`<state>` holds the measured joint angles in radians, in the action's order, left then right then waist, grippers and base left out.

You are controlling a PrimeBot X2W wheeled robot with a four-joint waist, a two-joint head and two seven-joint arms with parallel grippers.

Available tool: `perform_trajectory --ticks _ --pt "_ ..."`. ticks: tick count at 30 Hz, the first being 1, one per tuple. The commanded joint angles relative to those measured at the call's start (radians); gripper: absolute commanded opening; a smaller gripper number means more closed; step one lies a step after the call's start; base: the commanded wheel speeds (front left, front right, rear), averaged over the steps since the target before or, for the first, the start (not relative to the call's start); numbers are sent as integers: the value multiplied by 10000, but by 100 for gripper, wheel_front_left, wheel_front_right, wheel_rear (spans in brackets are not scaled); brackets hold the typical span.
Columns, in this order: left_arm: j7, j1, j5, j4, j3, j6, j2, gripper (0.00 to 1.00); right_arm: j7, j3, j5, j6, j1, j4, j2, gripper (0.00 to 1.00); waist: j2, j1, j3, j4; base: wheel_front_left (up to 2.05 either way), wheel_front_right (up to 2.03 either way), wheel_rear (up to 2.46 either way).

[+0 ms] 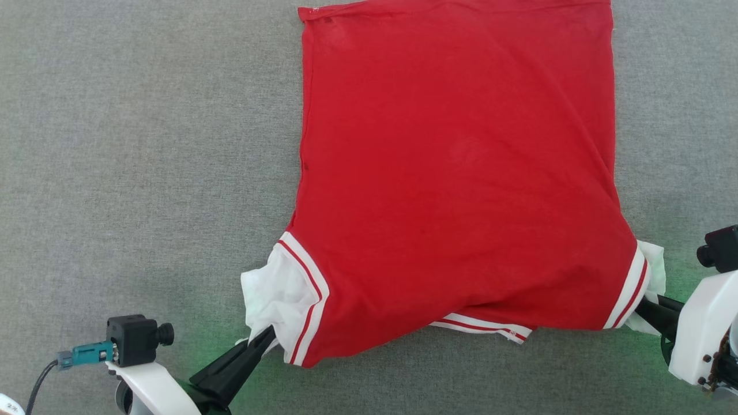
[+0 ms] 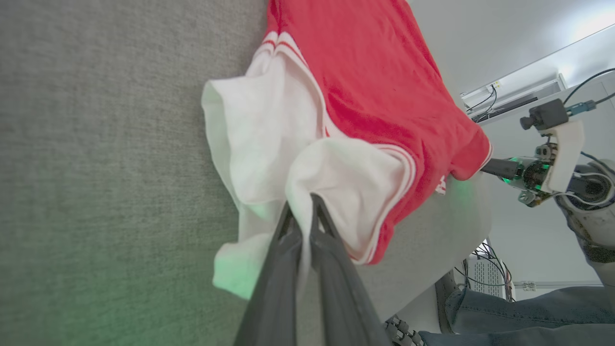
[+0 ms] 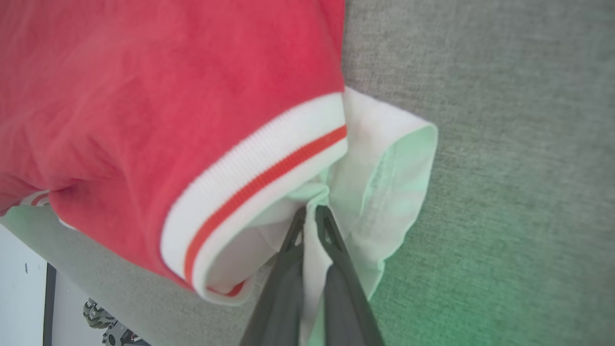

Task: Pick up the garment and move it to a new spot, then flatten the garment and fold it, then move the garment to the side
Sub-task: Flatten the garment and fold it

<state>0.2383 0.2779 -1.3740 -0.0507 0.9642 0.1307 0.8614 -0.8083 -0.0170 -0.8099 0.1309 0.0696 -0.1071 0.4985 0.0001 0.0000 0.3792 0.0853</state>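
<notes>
Left gripper clamped tight on bunched white sleeve, by tabletop's near edge. Right gripper pinched tight on other white sleeve, same near edge, further right. Garment, red, plain side up, spread across grey tabletop between both grippers, striped trim toward near edge, hem toward tabletop's far side.

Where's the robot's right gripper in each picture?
Head view: the right gripper is at the lower right edge, shut on the white sleeve of the garment.
Left wrist view: the right gripper is at the far right, mid-height, at the garment's corner.
Right wrist view: the right gripper is at bottom middle, pinching the sleeve.
Shared landmark: the red-striped white sleeve trim.
</notes>
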Motion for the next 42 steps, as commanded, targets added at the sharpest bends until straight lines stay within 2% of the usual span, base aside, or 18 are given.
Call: perform_trajectory --ticks 1,5,7,8,12,16,19,22,25,33,38,42 --pt "36 55 -57 32 20 -3 1 0 -30 -217 31 -5 -70 177 -133 0 -1 0 2 -5 0 0 0" --pt "81 173 90 262 90 -3 -116 0 213 -371 151 -6 52 343 -49 0 -1 0 -25 -33 0 0 0" --pt "102 246 110 342 108 -2 -169 0 435 -460 275 -6 154 361 -1 34 -1 0 -43 -51 0 0 0" --pt "95 261 111 357 128 -2 -193 0 548 -490 323 -6 206 353 49 100 -1 0 -50 -63 0 0 0" --pt "139 269 147 353 176 -2 -169 0 827 -279 629 -29 336 167 402 100 -1 0 -69 -106 0 0 0" --pt "200 250 211 183 59 -2 -128 0 510 562 339 -5 677 -673 507 100 -1 0 -12 -79 0 0 0" --pt "214 296 312 9 -35 -3 -129 0 147 1353 200 -5 1298 -1162 680 100 -1 0 137 18 0 0 0" --pt "233 455 524 -179 -109 -3 -102 0 -351 1666 350 -5 2524 -1084 894 100 -1 0 378 166 0 0 0" --pt "248 503 745 -439 -289 -2 -149 0 -842 1277 1072 -5 4527 -175 1100 100 -1 0 746 420 0 0 0" --pt "262 961 1299 -971 -325 -3 -359 0 -2058 18 2356 -5 8376 2938 759 100 -1 0 1752 1100 0 0 0" --pt "264 1220 1437 -1092 -196 -3 -454 0 -2554 -596 3392 -5 10214 4849 559 100 -1 0 2357 1509 0 0 0" --pt "267 1371 1484 -1149 -119 -3 -546 0 -2585 -955 3917 -5 10955 5674 621 100 -1 0 2632 1728 0 0 0"
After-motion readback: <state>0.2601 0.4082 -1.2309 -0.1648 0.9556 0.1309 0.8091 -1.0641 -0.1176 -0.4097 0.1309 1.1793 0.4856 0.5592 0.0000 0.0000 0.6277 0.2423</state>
